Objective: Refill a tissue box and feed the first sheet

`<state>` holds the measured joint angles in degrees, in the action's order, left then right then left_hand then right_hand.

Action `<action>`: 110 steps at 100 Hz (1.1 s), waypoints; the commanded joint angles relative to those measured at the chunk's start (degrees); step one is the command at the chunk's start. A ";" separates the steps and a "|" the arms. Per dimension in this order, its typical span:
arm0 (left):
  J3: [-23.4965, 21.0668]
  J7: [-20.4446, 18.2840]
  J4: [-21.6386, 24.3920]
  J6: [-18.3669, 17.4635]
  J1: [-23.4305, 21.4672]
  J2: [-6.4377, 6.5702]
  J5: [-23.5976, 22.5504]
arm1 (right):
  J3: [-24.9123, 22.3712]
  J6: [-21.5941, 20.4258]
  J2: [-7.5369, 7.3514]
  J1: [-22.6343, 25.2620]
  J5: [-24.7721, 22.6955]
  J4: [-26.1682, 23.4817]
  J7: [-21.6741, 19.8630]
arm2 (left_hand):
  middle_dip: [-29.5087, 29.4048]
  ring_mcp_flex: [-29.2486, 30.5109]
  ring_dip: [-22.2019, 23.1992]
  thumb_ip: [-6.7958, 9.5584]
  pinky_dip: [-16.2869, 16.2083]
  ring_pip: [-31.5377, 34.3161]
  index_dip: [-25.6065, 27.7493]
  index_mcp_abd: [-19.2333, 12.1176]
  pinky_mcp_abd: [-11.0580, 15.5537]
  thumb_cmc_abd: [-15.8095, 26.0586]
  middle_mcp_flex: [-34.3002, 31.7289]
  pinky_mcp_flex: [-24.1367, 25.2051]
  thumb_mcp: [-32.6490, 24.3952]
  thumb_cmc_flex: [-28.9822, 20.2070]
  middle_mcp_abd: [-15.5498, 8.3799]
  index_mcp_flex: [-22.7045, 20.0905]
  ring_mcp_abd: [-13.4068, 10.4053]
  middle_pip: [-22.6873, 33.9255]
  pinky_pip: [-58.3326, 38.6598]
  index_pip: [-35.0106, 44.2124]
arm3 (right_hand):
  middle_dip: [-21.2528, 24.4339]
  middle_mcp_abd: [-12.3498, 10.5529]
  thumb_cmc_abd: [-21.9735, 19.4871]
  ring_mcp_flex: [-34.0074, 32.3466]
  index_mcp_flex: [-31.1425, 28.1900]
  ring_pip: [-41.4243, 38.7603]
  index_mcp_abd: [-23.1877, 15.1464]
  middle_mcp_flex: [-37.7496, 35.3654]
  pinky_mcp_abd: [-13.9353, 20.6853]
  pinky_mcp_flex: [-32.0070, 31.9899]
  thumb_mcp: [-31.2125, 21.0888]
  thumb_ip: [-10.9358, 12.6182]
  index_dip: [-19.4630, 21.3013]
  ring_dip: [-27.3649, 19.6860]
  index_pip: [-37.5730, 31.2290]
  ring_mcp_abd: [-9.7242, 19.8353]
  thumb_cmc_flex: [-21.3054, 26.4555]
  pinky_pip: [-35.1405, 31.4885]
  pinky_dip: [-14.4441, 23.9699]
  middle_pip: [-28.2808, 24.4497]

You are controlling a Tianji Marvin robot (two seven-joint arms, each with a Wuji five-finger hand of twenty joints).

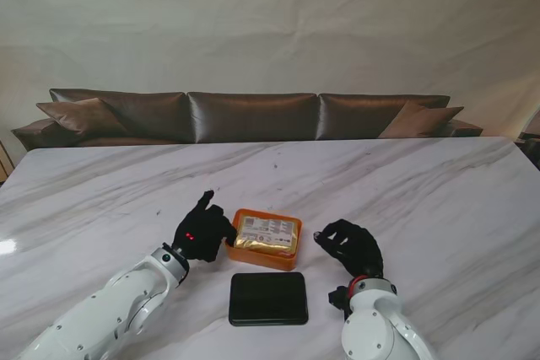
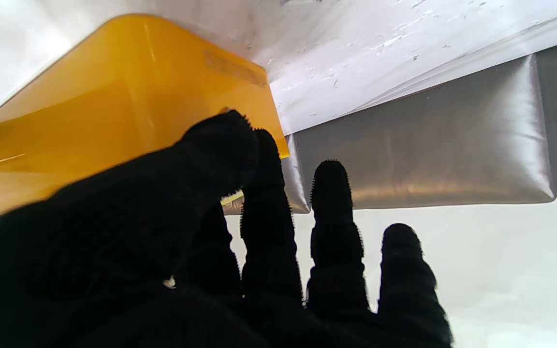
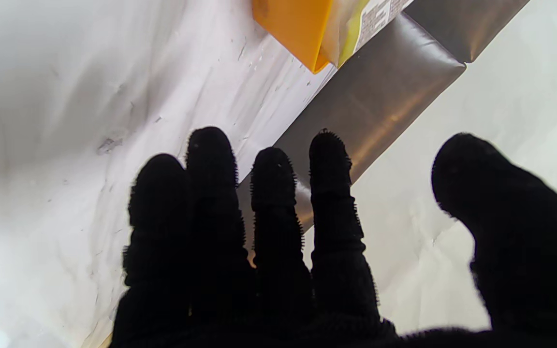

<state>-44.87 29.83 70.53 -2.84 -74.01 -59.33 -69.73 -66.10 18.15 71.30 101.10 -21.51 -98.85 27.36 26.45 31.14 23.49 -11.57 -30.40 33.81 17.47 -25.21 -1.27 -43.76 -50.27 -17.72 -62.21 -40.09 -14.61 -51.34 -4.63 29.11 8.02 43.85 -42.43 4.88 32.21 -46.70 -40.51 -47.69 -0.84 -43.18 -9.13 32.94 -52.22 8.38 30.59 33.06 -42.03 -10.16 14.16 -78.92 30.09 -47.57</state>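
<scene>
An orange tissue box [image 1: 261, 260] stands open-topped on the marble table, with a yellow plastic-wrapped tissue pack [image 1: 268, 233] lying inside it. Its black lid [image 1: 268, 298] lies flat on the table, nearer to me than the box. My left hand [image 1: 202, 235] sits against the box's left wall with its fingers spread; the thumb overlaps the orange box [image 2: 114, 87] in the left wrist view, and I cannot tell whether it touches. My right hand [image 1: 350, 246] hovers open a little to the right of the box. The right wrist view catches a box corner [image 3: 293, 24] and the pack [image 3: 360, 24] beyond the spread fingers [image 3: 269, 193].
The white marble table [image 1: 422, 191] stretches wide on both sides. A brown leather sofa [image 1: 253, 115] runs along behind its far edge, in front of a pale wall.
</scene>
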 commanded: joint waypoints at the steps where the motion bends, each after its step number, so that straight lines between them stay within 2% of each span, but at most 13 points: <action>1: -0.49 -0.49 0.00 -0.18 -1.27 0.10 -0.38 | 0.16 -0.37 0.22 -0.01 0.05 0.38 -0.70 | -1.23 0.67 0.86 1.70 -1.06 -0.31 1.20 1.03 -1.83 0.10 2.30 1.27 -2.88 0.74 -1.04 0.98 0.61 1.83 -74.22 -0.90 | -0.10 -1.20 0.23 -1.10 -0.37 -0.65 -1.97 0.23 2.83 0.31 -1.15 -1.51 0.49 0.32 0.42 -0.22 -0.58 0.47 -0.30 -0.87; 9: -1.79 -0.56 1.28 -0.12 -2.09 0.17 -1.10 | 0.13 -0.50 0.20 -0.06 0.05 0.48 -0.75 | -3.02 -0.05 1.07 3.47 -0.97 -0.84 3.08 1.81 -1.96 0.11 4.64 1.49 -3.62 1.44 -0.62 2.55 1.02 3.21 -73.90 -2.10 | -0.10 -1.22 0.28 -1.07 -0.40 -0.63 -2.04 0.23 2.83 0.31 -1.20 -1.54 0.50 0.31 0.43 -0.21 -0.51 0.47 -0.30 -0.85; 22: -3.97 -1.66 3.66 -0.59 -3.25 0.43 -2.54 | -0.05 -0.53 0.18 0.00 -0.03 0.46 -0.74 | -2.92 -1.34 0.91 3.60 -0.49 -1.75 4.03 2.27 -2.26 -0.66 8.40 2.19 -3.46 1.31 -0.12 4.88 1.69 4.09 -72.65 -3.33 | -0.12 -1.17 0.30 -1.08 -0.38 -0.64 -2.04 0.26 2.83 0.33 -1.24 -1.60 0.51 0.31 0.45 -0.22 -0.52 0.51 -0.34 -0.86; 45: -6.20 -3.09 6.47 -1.81 -4.22 0.51 -3.55 | -0.04 -0.58 0.21 0.02 0.10 0.70 -0.70 | -2.89 -3.10 -0.14 3.54 0.68 -3.39 4.84 2.95 -1.37 -1.56 11.05 2.96 -3.60 0.80 -0.07 5.22 1.36 4.27 -70.02 -3.41 | -0.12 -1.18 0.32 -1.11 -0.54 -0.63 -1.93 0.23 2.82 0.33 -1.23 -1.68 0.53 0.30 0.46 -0.25 -0.54 0.51 -0.37 -0.82; 65: -6.10 -4.34 6.19 -4.02 -3.17 0.38 -2.48 | -0.04 -0.62 0.24 -0.10 0.17 0.86 -0.62 | -3.13 -1.13 -2.51 3.62 1.97 -4.41 5.79 3.26 0.25 -2.19 8.95 3.17 -3.79 -0.58 -1.02 3.69 -0.26 4.41 -67.33 -2.42 | -0.14 -1.15 0.30 -1.23 -0.63 -0.65 -1.96 0.14 2.85 0.31 -1.23 -1.71 0.54 0.30 0.50 -0.18 -0.57 0.51 -0.38 -0.84; 77: -5.51 -5.32 5.44 -5.05 -2.12 0.20 -1.19 | -0.06 -0.58 0.22 -0.06 0.08 0.75 -0.65 | -3.18 -0.20 -3.47 3.71 2.68 -5.29 6.45 2.81 2.75 -2.73 7.87 1.46 -3.88 -1.80 -1.77 2.87 -1.20 4.50 -66.42 -1.23 | -0.15 -1.12 0.32 -1.19 -0.77 -0.62 -1.89 0.02 2.88 0.39 -1.23 -1.72 0.56 0.28 0.47 -0.22 -0.55 0.49 -0.38 -0.86; 96: -5.01 -6.87 4.89 -5.67 -1.23 0.12 -0.27 | -0.25 -0.55 0.19 0.09 -0.08 0.45 -0.60 | -3.09 2.74 -3.62 4.01 3.19 -4.83 6.94 2.33 3.26 -3.16 5.00 -0.34 -4.49 -4.24 -1.86 1.03 -1.21 5.09 -66.08 0.03 | -0.15 -1.13 0.35 -1.40 -0.91 -0.41 -1.96 -0.14 2.63 0.47 -1.22 -1.71 0.57 0.17 0.51 -0.35 -0.58 0.47 -0.39 -0.84; 110: -3.82 -6.45 3.79 -6.32 -0.50 -0.03 0.61 | -0.22 -0.61 0.22 0.07 -0.05 0.38 -0.52 | -3.09 4.61 -3.69 4.01 3.33 -4.59 7.45 1.69 3.14 -3.25 2.97 -1.66 -4.35 -4.22 -2.35 -0.64 -1.55 5.40 -66.31 1.45 | -0.18 -1.14 0.33 -1.58 -1.06 -0.42 -1.93 -0.27 2.72 0.50 -1.20 -1.71 0.59 0.17 0.50 -0.27 -0.60 0.46 -0.41 -0.86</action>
<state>-49.27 23.70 75.08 -8.53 -74.79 -58.97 -69.46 -66.35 17.70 71.32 100.95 -21.48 -98.18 27.40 23.84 33.79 20.53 -9.86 -27.99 29.49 23.69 -22.54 -0.05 -44.95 -45.31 -18.76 -64.37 -42.54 -14.80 -50.15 -5.24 33.14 8.26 43.84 -42.42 4.88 32.21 -46.75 -40.51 -47.69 -0.84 -43.19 -9.13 33.04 -52.22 8.36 30.79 33.06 -42.03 -10.13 14.16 -78.92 30.08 -47.57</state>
